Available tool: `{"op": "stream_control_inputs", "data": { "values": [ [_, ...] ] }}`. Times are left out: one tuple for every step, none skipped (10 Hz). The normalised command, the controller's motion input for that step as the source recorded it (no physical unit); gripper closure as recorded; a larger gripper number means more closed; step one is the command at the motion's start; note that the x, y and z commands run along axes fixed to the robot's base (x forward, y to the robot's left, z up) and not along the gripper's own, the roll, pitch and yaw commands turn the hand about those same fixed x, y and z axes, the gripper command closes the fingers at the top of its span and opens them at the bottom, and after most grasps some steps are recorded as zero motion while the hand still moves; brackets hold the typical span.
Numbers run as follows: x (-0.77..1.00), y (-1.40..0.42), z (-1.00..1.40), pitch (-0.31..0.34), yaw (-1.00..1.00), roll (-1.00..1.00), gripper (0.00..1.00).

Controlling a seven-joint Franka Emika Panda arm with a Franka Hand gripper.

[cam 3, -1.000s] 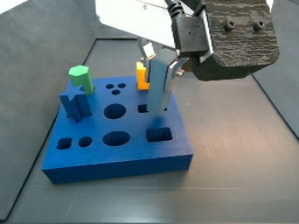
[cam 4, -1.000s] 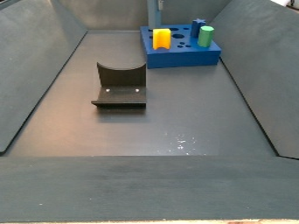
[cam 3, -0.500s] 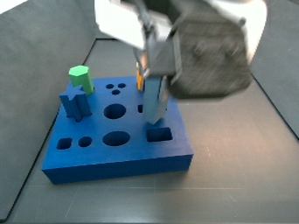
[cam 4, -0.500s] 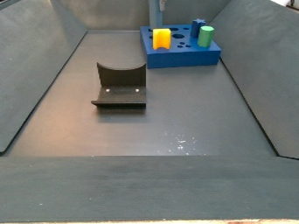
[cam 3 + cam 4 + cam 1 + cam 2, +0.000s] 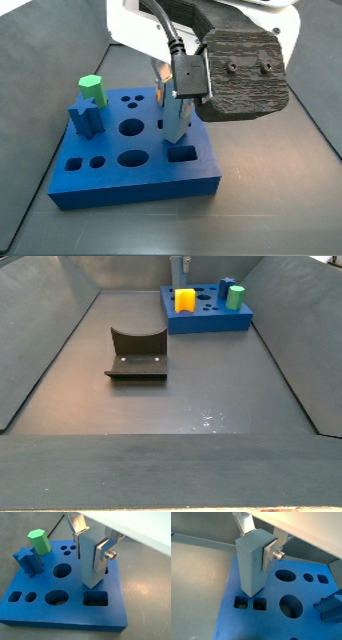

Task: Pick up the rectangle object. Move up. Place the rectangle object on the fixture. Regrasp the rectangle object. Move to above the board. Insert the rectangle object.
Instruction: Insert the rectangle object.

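**Bar held upright over the board, ready to go into its slot**

My gripper [image 5: 91, 543] hangs directly above the board [image 5: 113, 614], its two silver fingers [image 5: 103, 556] clamped on the upper part of the rectangle object [image 5: 91, 568]. This pale grey-blue bar stands upright between them, its lower end just above the board's top and beside the rectangular hole [image 5: 96, 598] at the board's near edge. I cannot tell whether the tip touches the surface.

I judge the bar stiff and light, with smooth flat faces that could slip or tilt in my pads. A hold across its broad faces near the upper end, as now, leaves the lower length free to enter the hole.

Counted: one bar, one board, one dark fixture [image 5: 136, 353] well apart from the board on the floor. Standing in the board are one green peg [image 5: 40, 542], one dark blue piece [image 5: 27, 560] and, in a side view, one yellow block [image 5: 185, 300].
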Motion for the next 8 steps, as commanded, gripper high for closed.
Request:
{"op": "stream_control_inputs", "data": {
  "values": [
    [0.01,0.00,-0.06,0.000,0.00,0.00,1.00],
    [0.14,0.00,-0.11,0.000,0.05,0.00,1.00],
    [0.05,0.00,0.00,-0.037,0.00,-0.05,1.00],
    [0.01,-0.21,0.00,-0.043,0.00,0.00,1.00],
    [0.00,-0.77,0.21,0.086,-0.33,0.23,1.00],
    [0.00,-0.55,0.91,0.246,-0.37,0.31,1.00],
    [0.10,-0.45,0.93,0.191,-0.37,0.39,1.00],
    [0.15,-0.27,0.33,0.000,-0.73,0.09,1.00]
  ]
}}
